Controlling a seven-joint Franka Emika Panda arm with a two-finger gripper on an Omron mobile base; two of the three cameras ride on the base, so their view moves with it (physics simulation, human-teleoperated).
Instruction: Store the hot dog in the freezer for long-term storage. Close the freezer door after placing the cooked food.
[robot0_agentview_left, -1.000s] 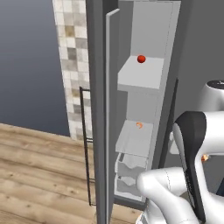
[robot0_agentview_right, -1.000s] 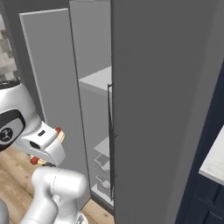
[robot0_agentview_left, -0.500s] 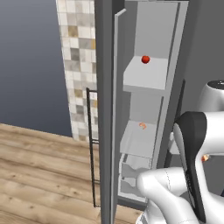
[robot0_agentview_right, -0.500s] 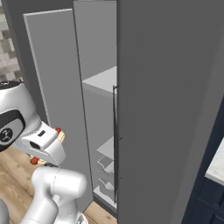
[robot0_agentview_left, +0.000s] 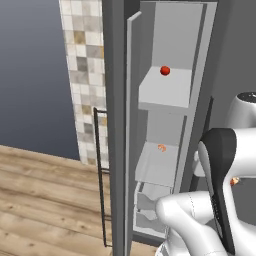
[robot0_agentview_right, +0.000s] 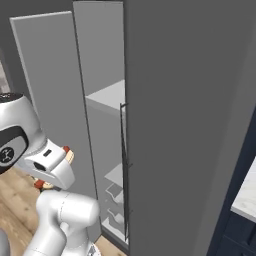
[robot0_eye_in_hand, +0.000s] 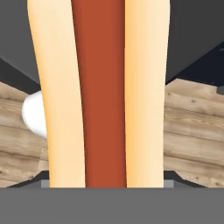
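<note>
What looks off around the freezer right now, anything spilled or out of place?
Nothing looks spilled or damaged. The freezer door stands ajar, with a small red item on an upper shelf and an orange one lower down. The hot dog is right in front of the hand camera, over wood floor.

Freezer (robot0_agentview_left: 175, 30) stands open, pale grey inside. Upper shelf (robot0_agentview_left: 165, 95) carries a small red round item (robot0_agentview_left: 165, 71), sitting toward the back, well apart from the front edge. Lower shelf (robot0_agentview_left: 157, 167) carries a small orange-pink item (robot0_agentview_left: 161, 147), also near the back; too small to tell what it is. Below that, drawers (robot0_agentview_left: 147, 210) w/ pale fronts; contents can't be made out. Wood-plank floor (robot0_agentview_left: 45, 200) runs up to the freezer base. Right base view: shelf edge (robot0_agentview_right: 107, 97) seen side-on.
</note>
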